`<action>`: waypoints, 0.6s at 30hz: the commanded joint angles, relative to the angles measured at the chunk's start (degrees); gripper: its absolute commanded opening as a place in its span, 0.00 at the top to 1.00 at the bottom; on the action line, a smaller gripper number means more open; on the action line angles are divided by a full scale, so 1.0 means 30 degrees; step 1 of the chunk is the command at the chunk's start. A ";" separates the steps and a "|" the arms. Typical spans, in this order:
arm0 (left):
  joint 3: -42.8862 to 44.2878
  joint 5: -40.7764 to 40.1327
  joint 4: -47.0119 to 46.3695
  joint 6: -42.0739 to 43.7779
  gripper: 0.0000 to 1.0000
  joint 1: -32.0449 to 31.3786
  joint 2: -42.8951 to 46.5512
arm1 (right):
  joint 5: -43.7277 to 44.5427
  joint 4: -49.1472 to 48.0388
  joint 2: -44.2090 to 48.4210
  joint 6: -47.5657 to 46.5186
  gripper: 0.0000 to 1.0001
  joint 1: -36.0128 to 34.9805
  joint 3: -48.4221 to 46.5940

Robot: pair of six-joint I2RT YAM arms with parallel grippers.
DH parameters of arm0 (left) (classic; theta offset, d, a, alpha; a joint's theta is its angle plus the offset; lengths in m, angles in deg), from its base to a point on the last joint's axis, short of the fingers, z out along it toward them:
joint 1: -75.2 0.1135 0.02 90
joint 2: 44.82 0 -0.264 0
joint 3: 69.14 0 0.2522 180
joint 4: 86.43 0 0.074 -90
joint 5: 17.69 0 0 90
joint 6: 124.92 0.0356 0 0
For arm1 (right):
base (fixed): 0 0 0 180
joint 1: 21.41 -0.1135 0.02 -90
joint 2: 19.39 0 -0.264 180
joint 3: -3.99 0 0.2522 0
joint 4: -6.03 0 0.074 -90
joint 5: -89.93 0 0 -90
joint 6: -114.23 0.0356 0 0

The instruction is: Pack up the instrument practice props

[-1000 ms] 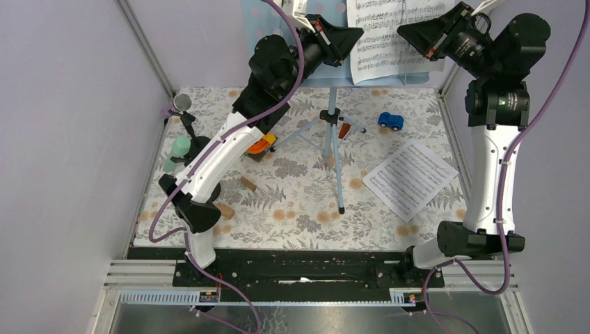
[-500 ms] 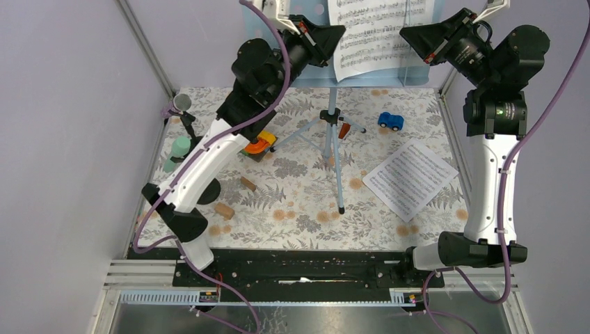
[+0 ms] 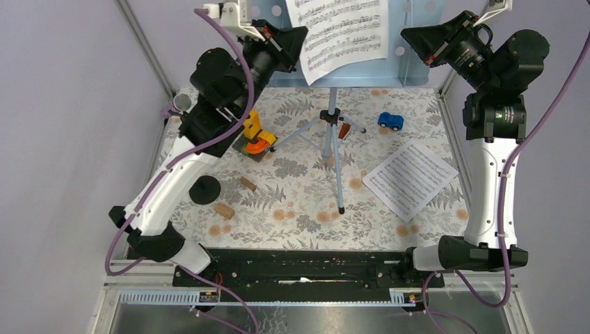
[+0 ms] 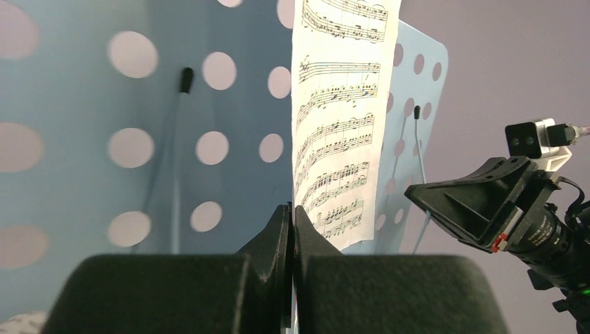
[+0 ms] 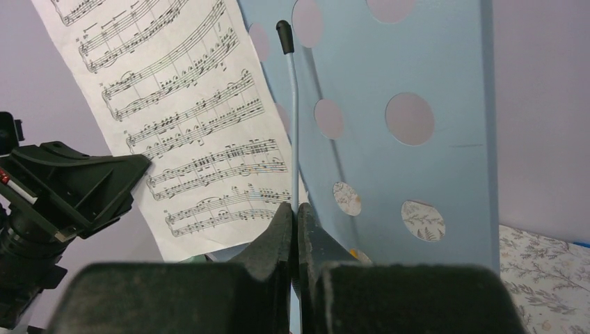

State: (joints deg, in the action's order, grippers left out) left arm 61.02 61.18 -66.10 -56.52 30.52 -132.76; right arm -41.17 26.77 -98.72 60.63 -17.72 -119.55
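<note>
The pale blue perforated music rack (image 3: 412, 49) stands on its tripod (image 3: 334, 142) at the back. My left gripper (image 3: 299, 36) is raised in front of it, shut on the edge of a white sheet-music page (image 3: 342, 33) that hangs in front of the rack. In the left wrist view the page (image 4: 341, 118) rises from the left gripper (image 4: 293, 209). My right gripper (image 5: 295, 207) is shut on the rack's thin wire page holder (image 5: 295, 104). A second page (image 3: 410, 177) lies on the table. The purple microphone (image 3: 181, 103) stands far left. A black round holder base (image 3: 204, 189) sits near the left arm.
A blue toy car (image 3: 391, 121) sits right of the tripod. An orange and yellow toy (image 3: 256, 136) lies left of it. Two wooden blocks (image 3: 224, 211) (image 3: 248, 184) lie front left. Cage posts and walls close in both sides.
My left arm has swung left and up, sliding the held page leftward across the rack. The black base is uncovered; the arm hides the mint microphone. The right arm has barely moved.
</note>
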 commanded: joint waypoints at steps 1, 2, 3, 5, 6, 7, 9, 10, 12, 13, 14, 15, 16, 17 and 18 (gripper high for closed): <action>-0.0238 -0.1429 0.0710 0.1143 1.00 0.0072 0.1866 | -0.0219 -0.1040 0.0703 -0.0210 1.00 -0.0173 -0.0026; -0.0295 -0.1592 0.1119 0.1274 1.00 0.0082 0.2237 | -0.0194 -0.1053 0.0693 -0.0210 1.00 -0.0173 0.0001; -0.0442 -0.1792 0.1388 0.1385 1.00 0.0084 0.2660 | -0.0165 -0.1041 0.0717 -0.0210 1.00 -0.0173 0.0037; -0.0971 -0.1962 0.1683 0.1566 1.00 0.0082 0.3668 | -0.0057 -0.1038 0.0778 -0.0203 1.00 -0.0158 0.0121; -0.1328 -0.1959 0.1814 0.1616 1.00 0.0091 0.4157 | 0.0020 -0.1039 0.0794 -0.0206 1.00 -0.0171 0.0169; -0.1626 -0.1820 0.1988 0.1659 1.00 0.0074 0.4695 | 0.0067 -0.1039 0.0821 -0.0210 1.00 -0.0173 0.0201; -0.2055 -0.1521 0.2578 0.1650 1.00 0.0081 0.5555 | 0.0051 -0.1035 0.0838 -0.0233 1.00 -0.0173 0.0215; -0.2148 -0.1410 0.2940 0.1637 1.00 0.0080 0.5887 | 0.0049 -0.1038 0.0808 -0.0188 1.00 -0.0173 0.0207; -0.2347 -0.1164 0.3778 0.1610 1.00 0.0089 0.6577 | 0.0017 -0.1039 0.0768 -0.0158 0.98 -0.0173 0.0090; -0.2482 -0.0973 0.4097 0.1519 1.00 0.0081 0.6839 | -0.0007 -0.1039 0.0792 -0.0182 0.94 -0.0173 0.0052; -0.2608 -0.0759 0.4471 0.1321 1.00 0.0094 0.7037 | 0.0005 -0.1028 0.0828 -0.0232 0.90 -0.0173 0.0051; -0.2719 -0.0443 0.4777 0.1076 1.00 0.0080 0.7230 | 0.0131 -0.0971 0.0906 -0.0316 0.83 -0.0173 0.0047; -0.2905 -0.0089 0.4995 0.0804 1.00 0.0098 0.7441 | 0.0300 -0.0928 0.1059 -0.0414 0.72 -0.0173 0.0134; -0.3185 0.0326 0.5092 0.0590 1.00 0.0082 0.7654 | 0.0530 -0.0922 0.1250 -0.0507 0.59 -0.0173 0.0277; -0.3443 0.0736 0.5166 0.0403 1.00 0.0080 0.7860 | 0.0760 -0.0885 0.1446 -0.0694 0.50 -0.0173 0.0441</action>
State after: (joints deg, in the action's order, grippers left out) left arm 53.35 58.67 -53.97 -53.24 30.56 -110.56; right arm -40.58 26.45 -98.31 60.22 -17.74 -118.78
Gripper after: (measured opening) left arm 0.008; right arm 0.364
